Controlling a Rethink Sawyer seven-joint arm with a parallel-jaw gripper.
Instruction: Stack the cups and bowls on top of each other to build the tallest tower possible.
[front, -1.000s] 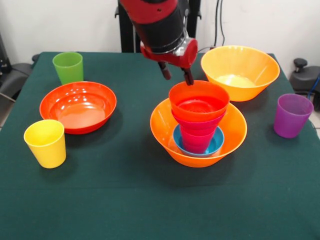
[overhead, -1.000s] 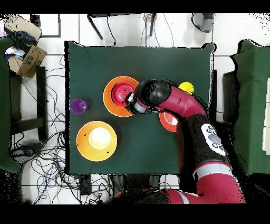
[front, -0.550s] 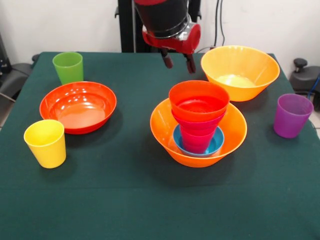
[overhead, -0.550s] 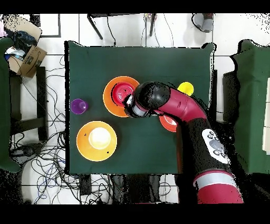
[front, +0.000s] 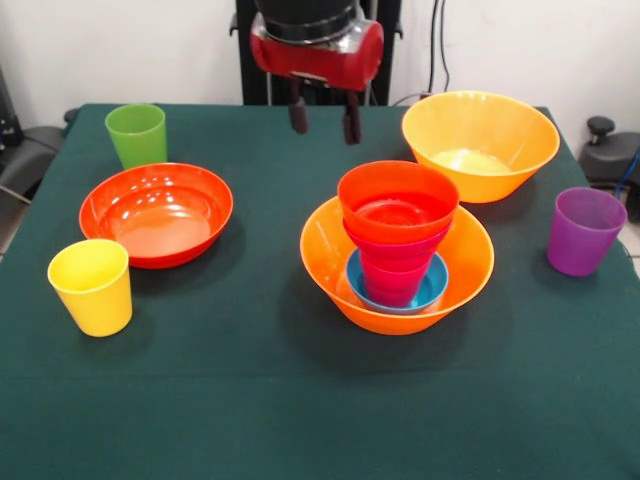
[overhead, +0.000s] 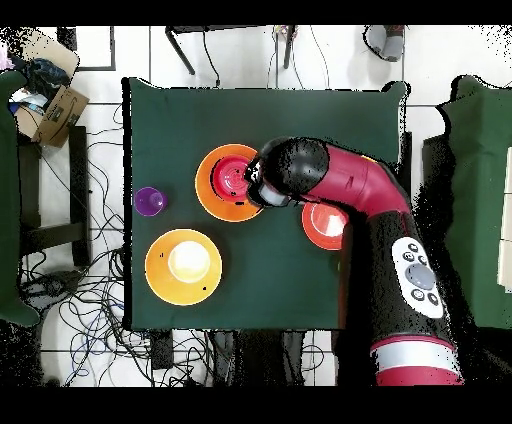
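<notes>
Hand spread, empty — tower below, slightly to its right

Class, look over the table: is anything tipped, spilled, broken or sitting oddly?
Nothing stands out. The tower sits upright inside its orange bowl, the loose cups and bowls stand upright on the table, and the open gripper holds nothing.

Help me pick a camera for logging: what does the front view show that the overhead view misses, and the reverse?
Front only: the green cup, the yellow cup, and the gripper with its jaws apart, empty. Overhead only: the whole red arm, which covers those cups, plus cables on the floor. Both: the tower, the empty orange bowl, the purple cup and the shallow red-orange bowl.
</notes>
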